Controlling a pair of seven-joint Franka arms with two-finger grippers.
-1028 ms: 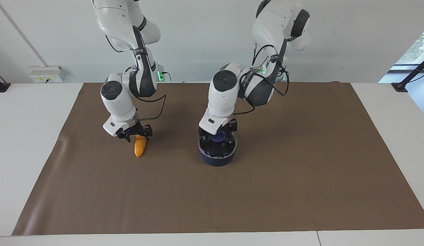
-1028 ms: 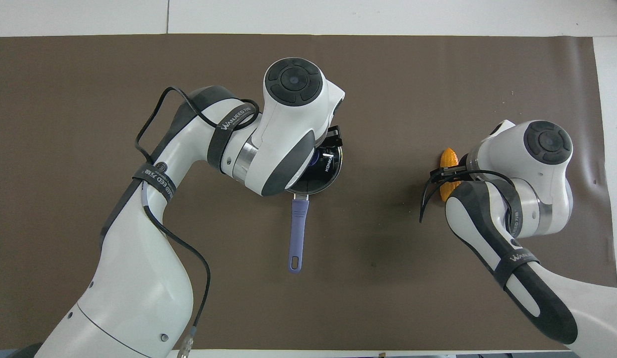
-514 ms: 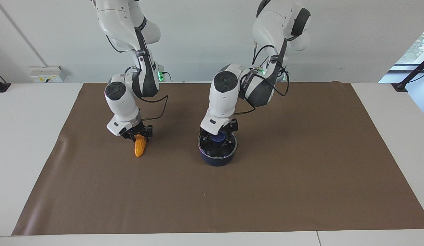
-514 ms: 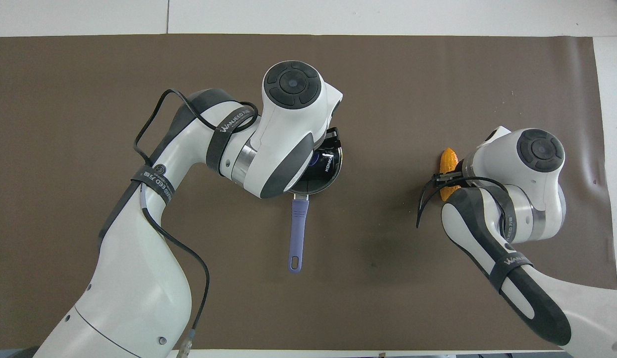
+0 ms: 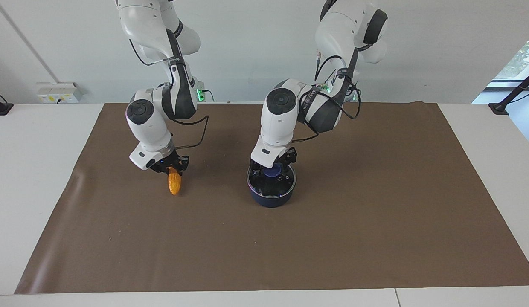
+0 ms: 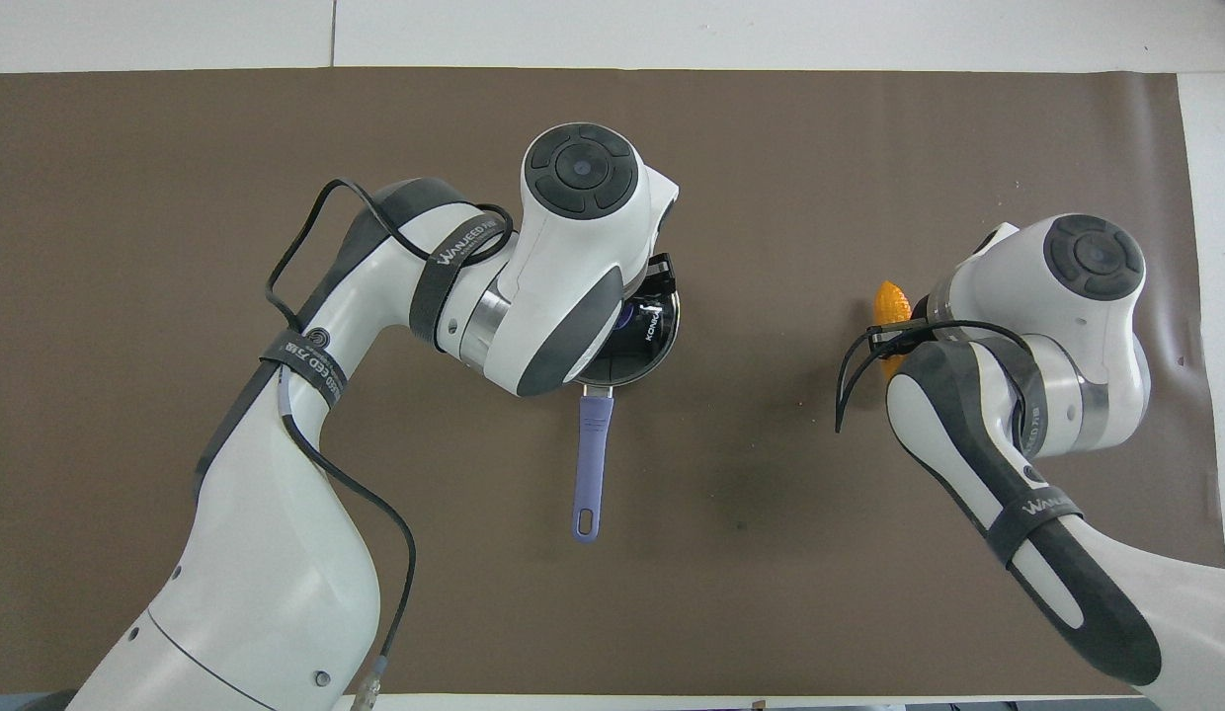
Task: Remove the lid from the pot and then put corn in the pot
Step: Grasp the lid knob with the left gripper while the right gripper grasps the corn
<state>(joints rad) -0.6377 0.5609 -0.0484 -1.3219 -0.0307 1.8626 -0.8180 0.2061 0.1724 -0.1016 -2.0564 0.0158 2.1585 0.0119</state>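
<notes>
Facing view: small dark navy-blue round pot [image 5: 271, 197] seen on brown mat [image 5: 375, 213] of bench. Round clear glass lid with metal rim [image 5: 290, 181] seated on pot. Left pincer [image 5: 273, 172] lowered around blue knob [image 5: 273, 172]; grip state cannot be told. Small yellow-orange corn cob [image 5: 175, 183] clenched at upper end by right pincer [image 5: 172, 169], toward right arm's end from pot.

Overhead view: pot's long blue-purple handle [image 6: 590, 462] pointed toward robots. Lid [image 6: 662, 341] largely covered by left arm. Corn [image 6: 889, 304] partly hidden under right arm.
</notes>
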